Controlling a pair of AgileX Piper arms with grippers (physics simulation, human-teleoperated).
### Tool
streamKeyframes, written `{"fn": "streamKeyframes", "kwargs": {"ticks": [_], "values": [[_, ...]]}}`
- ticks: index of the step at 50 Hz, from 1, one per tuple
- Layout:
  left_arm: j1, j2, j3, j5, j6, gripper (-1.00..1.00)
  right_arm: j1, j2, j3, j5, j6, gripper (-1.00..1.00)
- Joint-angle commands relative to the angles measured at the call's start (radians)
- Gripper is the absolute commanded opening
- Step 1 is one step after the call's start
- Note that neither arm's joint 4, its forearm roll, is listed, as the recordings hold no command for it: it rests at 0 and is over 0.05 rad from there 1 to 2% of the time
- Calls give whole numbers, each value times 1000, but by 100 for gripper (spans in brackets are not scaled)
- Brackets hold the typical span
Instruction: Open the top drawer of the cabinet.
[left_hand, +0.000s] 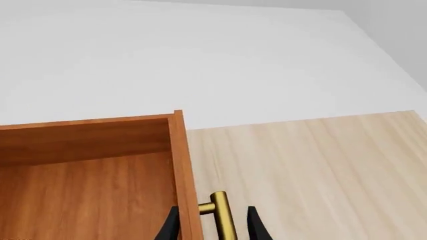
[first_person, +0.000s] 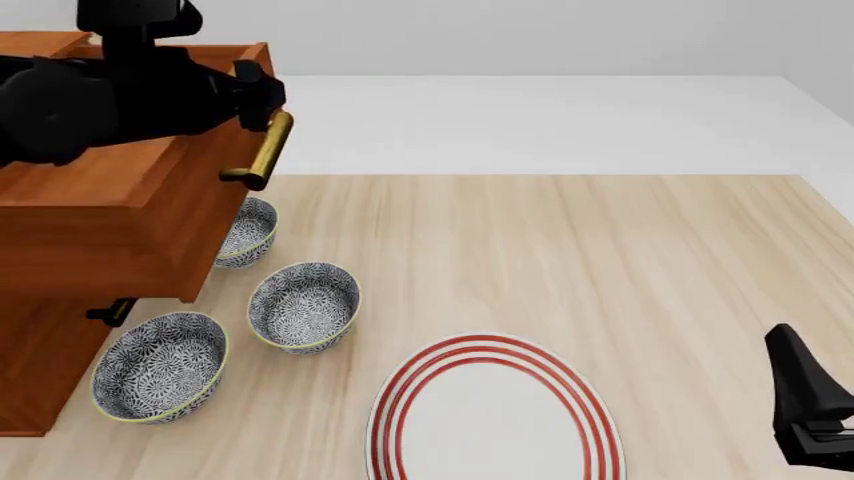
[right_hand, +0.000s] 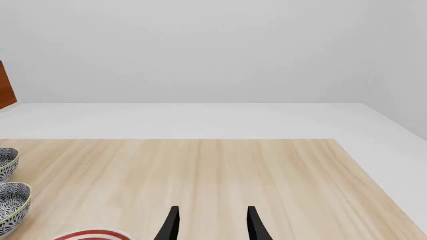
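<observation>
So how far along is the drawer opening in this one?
Mostly done: the top drawer juts well out of the cabinet, its bare inside showing in the left wrist view. In hand: the left claw straddles the brass handle. Left: perhaps a final pull, then release. The right claw idles open.

In the front view, the left arm (first_person: 94, 100) covers much of the top drawer (first_person: 120, 190) and hides the left claw (first_person: 260, 100) where it meets the brass handle (first_person: 267, 150); the cabinet (first_person: 40, 350) is cut off by the left edge. The red-ringed plate (first_person: 494, 420) runs off the bottom edge, and the right claw (first_person: 807, 410) is cropped at the lower right corner. In the left wrist view, the handle is cut off by the picture's edge.
</observation>
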Motion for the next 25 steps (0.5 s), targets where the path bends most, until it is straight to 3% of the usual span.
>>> {"fn": "streamKeyframes", "kwargs": {"ticks": [1,25], "values": [[-37,231,163,11,152,100,0,0,0,0,0,100],[-67,226,168,13,130,100,0,0,0,0,0,100]]}}
